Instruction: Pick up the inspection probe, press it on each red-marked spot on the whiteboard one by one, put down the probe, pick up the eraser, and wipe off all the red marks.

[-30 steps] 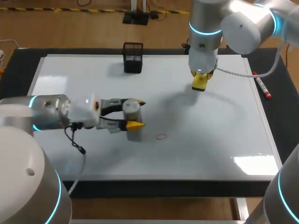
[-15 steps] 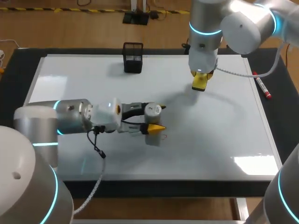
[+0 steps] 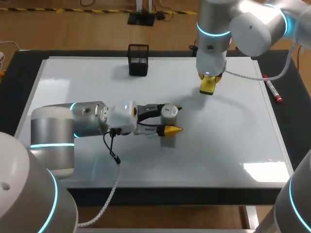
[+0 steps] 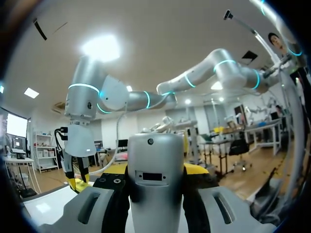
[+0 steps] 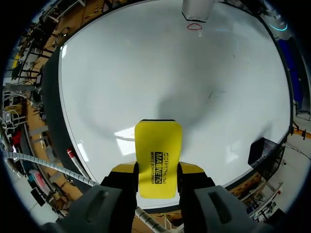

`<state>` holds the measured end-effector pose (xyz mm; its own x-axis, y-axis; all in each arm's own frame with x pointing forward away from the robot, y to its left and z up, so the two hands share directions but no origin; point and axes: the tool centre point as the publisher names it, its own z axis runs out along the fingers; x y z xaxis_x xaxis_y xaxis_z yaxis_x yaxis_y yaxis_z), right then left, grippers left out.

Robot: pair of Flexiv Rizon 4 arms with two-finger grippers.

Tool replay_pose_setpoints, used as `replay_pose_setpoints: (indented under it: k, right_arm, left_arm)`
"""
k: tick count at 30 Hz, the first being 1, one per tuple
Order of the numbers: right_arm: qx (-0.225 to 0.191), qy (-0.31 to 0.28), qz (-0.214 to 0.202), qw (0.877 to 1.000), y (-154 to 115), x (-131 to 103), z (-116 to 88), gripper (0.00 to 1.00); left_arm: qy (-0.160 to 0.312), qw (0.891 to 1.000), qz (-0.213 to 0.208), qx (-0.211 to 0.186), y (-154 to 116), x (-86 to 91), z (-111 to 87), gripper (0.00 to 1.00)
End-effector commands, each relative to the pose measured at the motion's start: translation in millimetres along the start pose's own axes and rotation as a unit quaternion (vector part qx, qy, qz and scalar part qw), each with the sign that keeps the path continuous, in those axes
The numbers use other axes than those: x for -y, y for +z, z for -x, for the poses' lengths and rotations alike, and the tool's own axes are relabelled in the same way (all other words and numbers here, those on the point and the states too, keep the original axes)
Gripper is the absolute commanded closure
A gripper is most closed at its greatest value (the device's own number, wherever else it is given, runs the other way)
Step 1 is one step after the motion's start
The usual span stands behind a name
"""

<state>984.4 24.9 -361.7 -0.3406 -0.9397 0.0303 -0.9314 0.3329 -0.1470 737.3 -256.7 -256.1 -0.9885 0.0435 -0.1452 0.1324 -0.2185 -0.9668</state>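
A: Left claw (image 3: 170, 120) clamped on the probe (image 3: 168, 112), its base just beside the red mark (image 5: 195, 26)!
B: Looks stiff and smooth, so mid-body grip suits. Right claw (image 5: 158, 173) pinches the eraser (image 5: 158, 145), well apart from that mark.

A black mesh holder (image 3: 138, 59) stands upright, well apart from 1 red-capped marker (image 3: 272, 89) lying on the dark mat (image 3: 291, 116).

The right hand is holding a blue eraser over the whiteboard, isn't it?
No, the eraser in the right hand is yellow, not blue; the right wrist view shows it. It is held over the whiteboard.
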Motion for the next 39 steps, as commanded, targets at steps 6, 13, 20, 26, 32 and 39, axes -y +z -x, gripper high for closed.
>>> replay_pose_setpoints:
  k: [6, 13, 20, 26, 32, 39]
  right_arm:
    - [-0.001, -0.001, -0.001, 1.000, -1, 1, -1, 1.00]
    - [-0.001, -0.001, -0.001, 1.000, -1, 1, -1, 1.00]
    - [-0.001, -0.001, -0.001, 1.000, -1, 1, -1, 1.00]
    - [-0.001, -0.001, -0.001, 1.000, -1, 1, -1, 1.00]
    - [-0.001, -0.001, -0.001, 1.000, -1, 1, -1, 1.00]
    - [-0.001, -0.001, -0.001, 1.000, -1, 1, -1, 1.00]
  left_arm:
    - [-0.001, 1.000, 0.005, 0.006, 4, -6.9, 10.8, 1.00]
    - [-0.009, 1.000, 0.009, 0.009, 3, -13.7, 14.1, 1.00]
    - [-0.010, 1.000, 0.009, 0.010, 0, -19.8, 16.5, 1.00]
    - [-0.013, 1.000, 0.022, 0.010, -2, -24.5, 16.7, 1.00]
    - [-0.011, 0.998, 0.055, 0.004, -2, -25.7, 16.0, 1.00]
    - [-0.013, 0.998, 0.060, 0.000, 0, -27.1, 15.1, 1.00]
